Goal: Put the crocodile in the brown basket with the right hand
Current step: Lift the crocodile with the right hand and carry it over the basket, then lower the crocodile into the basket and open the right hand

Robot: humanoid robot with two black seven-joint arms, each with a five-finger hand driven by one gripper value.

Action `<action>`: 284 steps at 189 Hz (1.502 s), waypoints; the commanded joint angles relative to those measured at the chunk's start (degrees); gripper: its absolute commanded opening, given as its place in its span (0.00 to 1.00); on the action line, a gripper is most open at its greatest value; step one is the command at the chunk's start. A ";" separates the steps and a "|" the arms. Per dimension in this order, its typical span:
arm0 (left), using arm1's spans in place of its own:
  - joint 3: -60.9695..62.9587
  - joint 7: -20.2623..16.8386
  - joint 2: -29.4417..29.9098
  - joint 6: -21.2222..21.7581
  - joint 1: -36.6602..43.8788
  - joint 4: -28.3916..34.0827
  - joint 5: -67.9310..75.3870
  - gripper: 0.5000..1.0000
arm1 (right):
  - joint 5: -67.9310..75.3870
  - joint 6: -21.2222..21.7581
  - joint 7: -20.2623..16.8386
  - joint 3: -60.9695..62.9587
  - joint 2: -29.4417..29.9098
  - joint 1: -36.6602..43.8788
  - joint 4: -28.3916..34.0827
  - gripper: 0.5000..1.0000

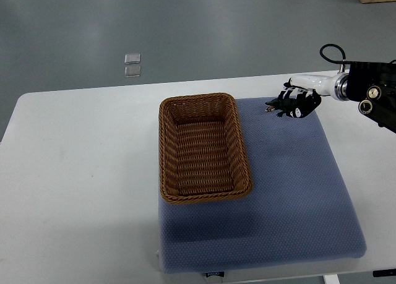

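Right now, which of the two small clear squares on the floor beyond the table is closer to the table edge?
The lower square: it lies directly below the upper square in the picture, nearer the table.

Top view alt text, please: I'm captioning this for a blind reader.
The robot's right hand holds a dark toy crocodile at the far right corner of a blue mat, to the right of the brown basket. The basket, on the mat's left part on a white table, is empty.
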 commanded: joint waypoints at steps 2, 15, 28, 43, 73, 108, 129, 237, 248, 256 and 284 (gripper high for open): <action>0.00 -0.02 0.00 -0.19 0.01 -0.01 0.00 1.00 | 0.10 0.95 0.01 0.06 -1.99 1.96 1.33 0.00; 0.00 -0.02 0.00 -0.19 0.01 -0.01 0.00 1.00 | 0.28 1.66 -0.07 0.15 -3.48 3.36 2.91 0.00; 0.00 -0.02 0.00 -0.19 -0.08 -0.01 0.00 1.00 | 0.46 2.10 -0.07 0.23 -4.53 4.51 4.49 0.00; 0.00 -0.02 0.00 -0.19 0.01 -0.01 0.09 1.00 | 0.98 2.27 0.01 0.15 -4.89 6.09 5.46 0.00; 0.00 -0.02 0.00 -0.19 -0.08 -0.01 0.09 1.00 | 1.60 2.10 0.10 0.15 -2.60 8.64 6.16 0.00; 0.00 -0.02 0.00 -0.19 0.01 -0.01 0.00 1.00 | 1.78 2.10 0.01 -1.08 4.69 9.87 5.90 0.00; 0.00 -0.02 0.00 -0.19 -0.08 -0.01 0.09 1.00 | 1.51 1.57 0.01 -4.16 9.35 10.04 4.58 0.00; 0.09 -0.02 0.00 -0.19 0.01 -0.10 0.00 1.00 | 1.16 -1.86 0.10 -7.24 24.29 6.44 -4.21 0.00; 0.09 -0.02 0.00 -0.19 0.01 -0.10 0.00 1.00 | 1.07 -1.95 0.28 -7.24 24.91 5.74 -4.91 0.00; 0.09 -0.02 0.00 -0.19 -0.08 -0.10 0.00 1.00 | 1.07 -2.12 0.45 -7.24 25.26 5.30 -5.09 0.00; 0.09 -0.02 0.00 -0.19 -0.08 -0.10 0.00 1.00 | 1.07 -2.91 0.45 -7.24 26.05 4.07 -5.35 0.00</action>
